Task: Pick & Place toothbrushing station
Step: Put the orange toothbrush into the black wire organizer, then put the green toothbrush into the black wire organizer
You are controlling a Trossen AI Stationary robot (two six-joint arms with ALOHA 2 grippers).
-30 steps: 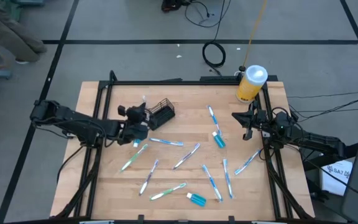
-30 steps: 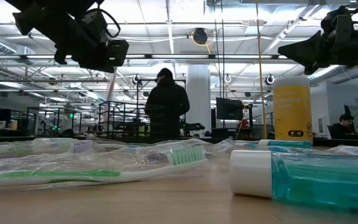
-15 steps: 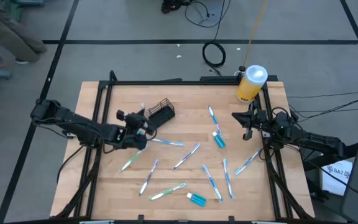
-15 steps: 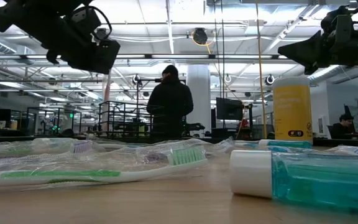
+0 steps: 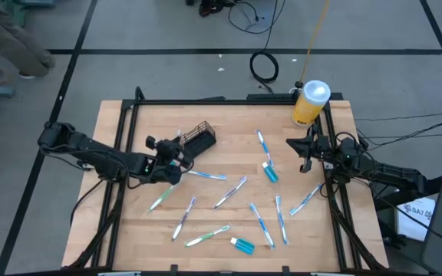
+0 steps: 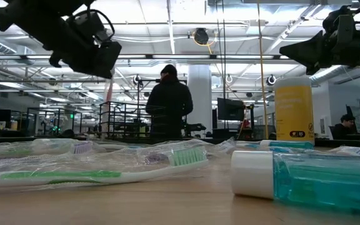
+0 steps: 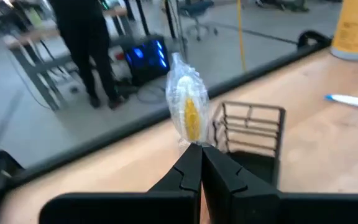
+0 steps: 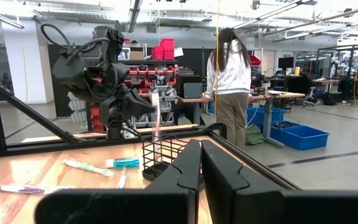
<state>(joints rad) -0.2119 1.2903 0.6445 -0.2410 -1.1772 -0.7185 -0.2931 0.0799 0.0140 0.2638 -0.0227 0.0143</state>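
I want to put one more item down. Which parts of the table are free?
Bare wood lies between the black caddy and the yellow bottle, and along the left edge of the table. The middle and front right are crowded with toothbrushes.

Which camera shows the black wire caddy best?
The left wrist view: the caddy fills the middle, its wires plain. The high view shows it small; the right wrist view shows it distant; the low view shows it behind the toothbrushes.

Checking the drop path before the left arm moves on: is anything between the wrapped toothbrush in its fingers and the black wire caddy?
Nothing visible. The left gripper, shut on the wrapped toothbrush, faces the caddy across bare wood.
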